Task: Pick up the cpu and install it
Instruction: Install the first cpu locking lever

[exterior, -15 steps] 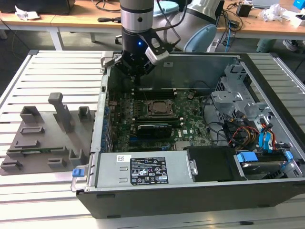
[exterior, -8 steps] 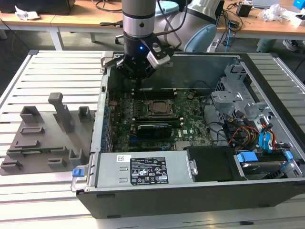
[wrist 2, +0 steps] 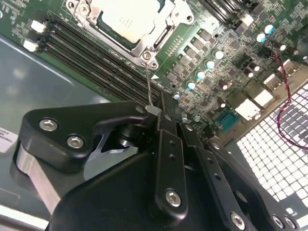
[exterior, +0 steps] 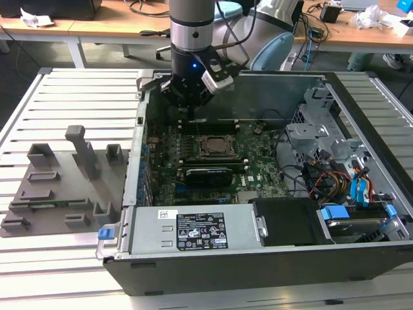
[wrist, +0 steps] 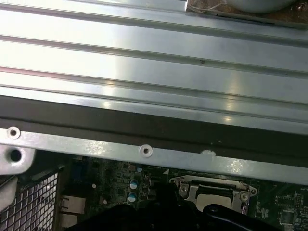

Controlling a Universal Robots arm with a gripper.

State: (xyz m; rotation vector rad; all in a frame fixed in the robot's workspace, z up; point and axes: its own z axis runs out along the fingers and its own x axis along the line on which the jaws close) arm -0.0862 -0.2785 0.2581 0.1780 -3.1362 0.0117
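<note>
I see the gripper (exterior: 188,97) hanging inside the open case (exterior: 361,103), over the board's (exterior: 258,155) far edge, just behind the socket (exterior: 211,146). In the second wrist view the jaws look closed on a thin wire lever (wrist 2: 149,89) that rises from the socket's corner; the fingertips themselves are partly hidden behind the black linkage. The cpu (wrist 2: 129,18) sits in the socket inside the metal frame, its pale top cut off at that picture's edge. In the first wrist view the gripper's dark body hides much of the socket (wrist: 214,191). One grey tray (exterior: 58,187) with several upright blocks lies on the slatted surface (exterior: 77,90) at the exterior view's left, beside the case.
</note>
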